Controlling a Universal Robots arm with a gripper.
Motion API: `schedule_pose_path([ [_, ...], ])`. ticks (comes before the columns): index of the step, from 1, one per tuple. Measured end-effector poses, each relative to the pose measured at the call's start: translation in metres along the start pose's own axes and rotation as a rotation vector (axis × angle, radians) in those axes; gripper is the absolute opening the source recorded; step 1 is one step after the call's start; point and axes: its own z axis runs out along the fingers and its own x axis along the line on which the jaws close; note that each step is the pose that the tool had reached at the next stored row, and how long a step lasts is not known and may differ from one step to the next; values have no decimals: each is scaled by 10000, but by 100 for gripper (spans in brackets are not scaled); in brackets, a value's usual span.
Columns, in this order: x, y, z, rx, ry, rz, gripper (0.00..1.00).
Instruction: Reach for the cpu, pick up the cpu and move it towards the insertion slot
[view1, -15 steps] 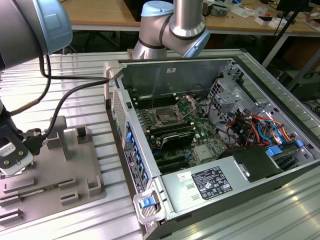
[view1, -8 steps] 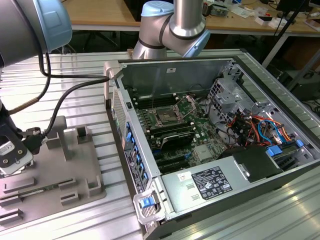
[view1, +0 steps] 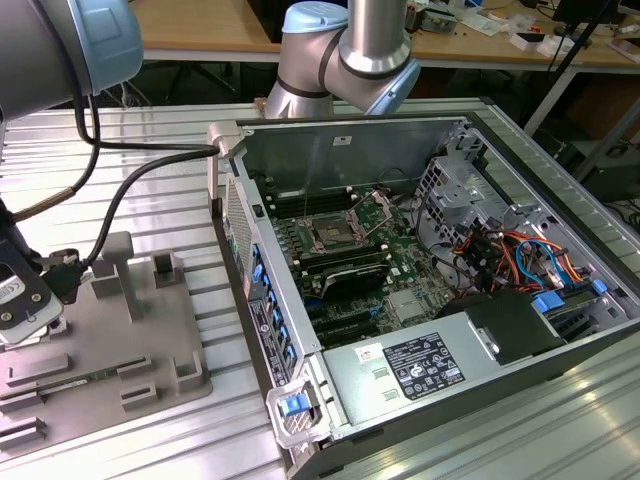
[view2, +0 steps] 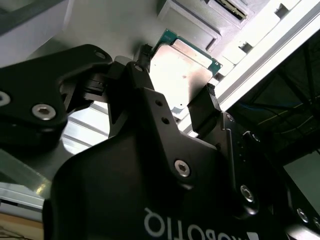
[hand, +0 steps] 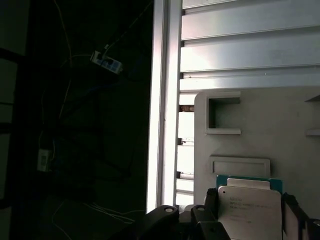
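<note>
The cpu (view2: 182, 67) is a flat silvery square with a thin green rim, and it lies between my black fingers (view2: 210, 100) in both wrist views. My gripper (view2: 177, 75) is shut on the cpu (hand: 250, 207), one finger on each opposite edge, just over the grey fixture plate (hand: 260, 125). In the exterior view my gripper (view1: 25, 310) hangs at the far left above that plate (view1: 140, 350). The insertion slot (view1: 330, 235), a silver-framed socket with a dark centre, sits on the board inside the open computer case, well off to the exterior view's right of my gripper.
The grey plate carries raised blocks and posts (view1: 120, 265). The open case wall (view1: 255, 290) stands between the plate and the board. Cables (view1: 130, 190) run from the arm to the case corner. A power supply (view1: 420, 365) and drive cage (view1: 470, 190) crowd the case interior.
</note>
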Motion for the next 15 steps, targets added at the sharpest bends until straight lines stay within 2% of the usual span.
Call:
schedule_pose_path([
  [9, 0, 4, -68, -1, -1, 0, 55],
  [15, -1, 4, -80, 0, 1, 1, 55],
])
